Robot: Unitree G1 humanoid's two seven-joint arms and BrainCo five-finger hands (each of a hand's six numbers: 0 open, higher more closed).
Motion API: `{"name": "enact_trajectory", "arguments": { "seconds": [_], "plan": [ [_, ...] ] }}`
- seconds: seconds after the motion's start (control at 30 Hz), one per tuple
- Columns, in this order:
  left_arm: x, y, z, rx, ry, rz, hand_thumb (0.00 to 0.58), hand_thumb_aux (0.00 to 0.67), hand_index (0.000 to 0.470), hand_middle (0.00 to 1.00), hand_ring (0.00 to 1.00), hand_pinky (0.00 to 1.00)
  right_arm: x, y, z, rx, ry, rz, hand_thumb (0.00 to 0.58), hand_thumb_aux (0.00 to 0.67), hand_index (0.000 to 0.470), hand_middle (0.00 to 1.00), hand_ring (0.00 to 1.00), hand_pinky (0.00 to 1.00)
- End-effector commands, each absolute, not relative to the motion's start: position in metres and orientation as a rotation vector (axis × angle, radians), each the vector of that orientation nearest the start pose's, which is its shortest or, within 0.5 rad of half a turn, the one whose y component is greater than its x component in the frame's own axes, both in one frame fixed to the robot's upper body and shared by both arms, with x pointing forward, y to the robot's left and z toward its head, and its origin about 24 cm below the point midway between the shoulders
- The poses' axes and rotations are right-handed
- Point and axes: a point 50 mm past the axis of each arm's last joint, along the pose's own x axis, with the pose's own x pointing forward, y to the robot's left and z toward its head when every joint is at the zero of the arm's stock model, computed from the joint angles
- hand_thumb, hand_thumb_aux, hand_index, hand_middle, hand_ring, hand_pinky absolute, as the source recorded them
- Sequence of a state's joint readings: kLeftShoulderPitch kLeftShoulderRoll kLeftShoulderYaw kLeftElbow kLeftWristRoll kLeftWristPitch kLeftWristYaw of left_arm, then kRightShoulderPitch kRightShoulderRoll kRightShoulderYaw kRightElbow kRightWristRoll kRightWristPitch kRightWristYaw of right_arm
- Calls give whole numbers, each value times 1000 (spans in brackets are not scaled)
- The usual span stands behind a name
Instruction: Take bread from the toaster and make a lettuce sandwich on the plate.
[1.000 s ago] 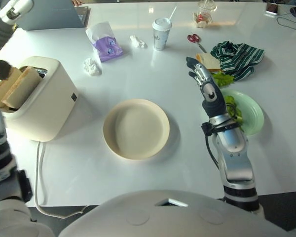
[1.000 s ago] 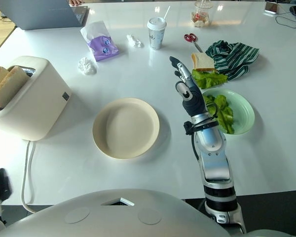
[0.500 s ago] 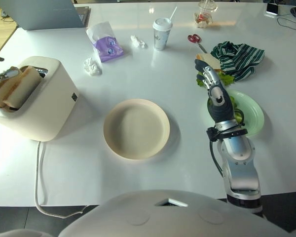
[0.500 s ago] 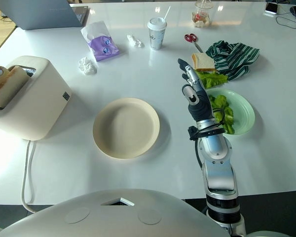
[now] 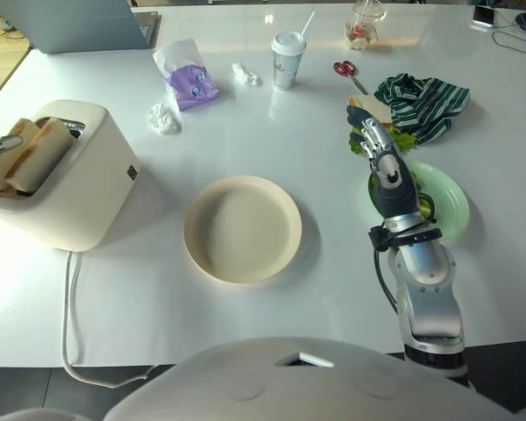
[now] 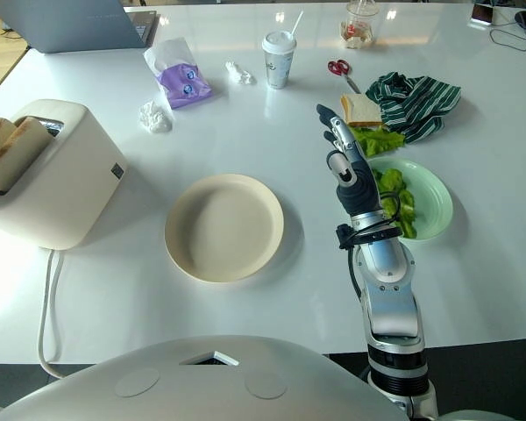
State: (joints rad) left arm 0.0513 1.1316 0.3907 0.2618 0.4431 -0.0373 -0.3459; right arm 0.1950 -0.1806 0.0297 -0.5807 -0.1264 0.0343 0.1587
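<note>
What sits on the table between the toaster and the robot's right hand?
The cream plate lies between the toaster and the right hand, with bare white table either side; both eye views show it.

On my feed the right hand [image 5: 384, 172] has a dark grey, almost black casing, and its fingers [image 5: 373, 136] carry bright silver metal segments along their backs. Below it sits a black wrist band [image 5: 405, 235] with a thin pale stripe. From there a thin black cable [image 5: 381, 279] loops out along the side of the forearm [image 5: 425, 294], which is a smooth, rounded shell of silver metal in two stacked sections. I can see that shell end in a black ribbed collar [image 5: 434, 344] near the elbow.
</note>
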Motion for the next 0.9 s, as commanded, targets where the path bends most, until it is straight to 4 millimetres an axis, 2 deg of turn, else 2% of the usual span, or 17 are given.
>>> {"name": "enact_trajectory", "arguments": {
  "seconds": [0.03,0.07,0.13,0.2,0.27,0.3,0.47,0.5,0.53,0.57,0.67,0.7,0.83,0.9],
  "plan": [
    [225,406,190,1487,399,138,307,210,147,0,0,0,204,-159,127,-323,-324,177,0,0,0,0,0,0],
    [225,405,190,1493,399,133,434,334,234,0,0,0,204,-159,127,-321,-326,178,0,0,0,0,0,0],
    [226,404,189,1505,397,129,474,384,269,0,0,0,205,-159,128,-319,-330,179,0,0,0,0,0,0],
    [229,400,188,1506,385,114,565,562,394,0,0,0,205,-159,128,-316,-333,179,0,0,0,0,0,0],
    [232,396,187,1505,379,97,575,610,428,0,0,0,206,-159,129,-315,-336,176,0,0,0,0,0,0],
    [233,395,186,1503,377,91,580,659,463,0,0,0,206,-159,130,-315,-338,174,0,0,0,0,0,0],
    [236,386,184,1469,351,53,580,670,470,0,0,0,208,-160,131,-318,-343,166,0,0,0,0,0,0],
    [236,384,185,1461,341,51,580,670,470,235,235,235,208,-160,131,-319,-343,165,0,0,0,0,0,0],
    [236,382,187,1453,325,52,580,670,470,843,843,843,209,-160,131,-320,-344,165,0,0,0,0,0,0],
    [236,381,189,1442,310,59,580,670,470,1000,1000,1000,209,-160,131,-321,-344,165,0,0,0,0,0,0],
    [236,381,206,1412,236,123,580,670,470,1000,1000,1000,209,-161,131,-321,-346,162,0,0,0,0,0,0],
    [236,383,217,1407,197,169,580,670,470,1000,1000,1000,210,-161,131,-321,-347,161,0,0,0,0,0,0],
    [235,387,281,1382,-27,384,580,670,470,1000,1000,1000,212,-166,138,-316,-362,133,0,0,0,0,0,0],
    [233,378,322,1357,-194,466,580,670,470,1000,1000,1000,215,-179,148,-397,-370,80,0,0,0,0,0,0]
  ]
}}
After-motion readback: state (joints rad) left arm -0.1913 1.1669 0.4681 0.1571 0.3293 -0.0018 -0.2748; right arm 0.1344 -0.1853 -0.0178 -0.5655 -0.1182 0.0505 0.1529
